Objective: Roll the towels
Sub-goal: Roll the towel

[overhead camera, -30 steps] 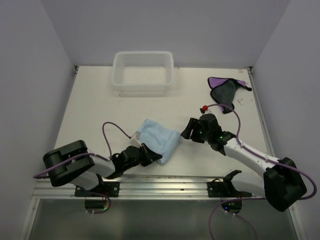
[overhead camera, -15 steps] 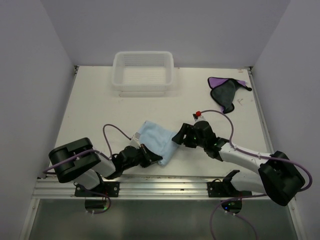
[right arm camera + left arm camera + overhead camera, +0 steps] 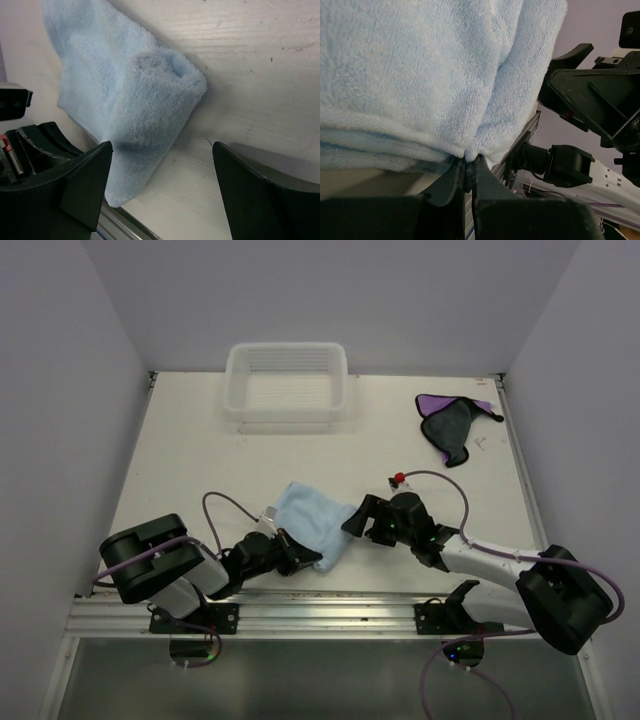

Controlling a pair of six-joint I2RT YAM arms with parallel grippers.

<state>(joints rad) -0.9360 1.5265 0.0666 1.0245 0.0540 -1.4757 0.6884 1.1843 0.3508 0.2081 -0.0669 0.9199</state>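
Observation:
The light blue towel (image 3: 315, 518) lies partly rolled near the table's front middle; its rolled end (image 3: 160, 85) shows as a spiral in the right wrist view. My left gripper (image 3: 312, 562) is shut on the towel's near edge (image 3: 468, 159), the cloth pinched between its jaws. My right gripper (image 3: 352, 523) stands open at the towel's right end, its fingers (image 3: 85, 185) wide apart, nothing between them but the roll's side. The purple towel with a dark grey side (image 3: 452, 422) lies crumpled at the back right, away from both grippers.
A white basket (image 3: 287, 381) stands at the back middle. A metal rail (image 3: 300, 612) runs along the near edge, just below the blue towel. White walls close in the table on three sides.
My right gripper has moved left to the blue towel's right end and its jaws have spread wider. The left gripper has kept its hold and barely shifted.

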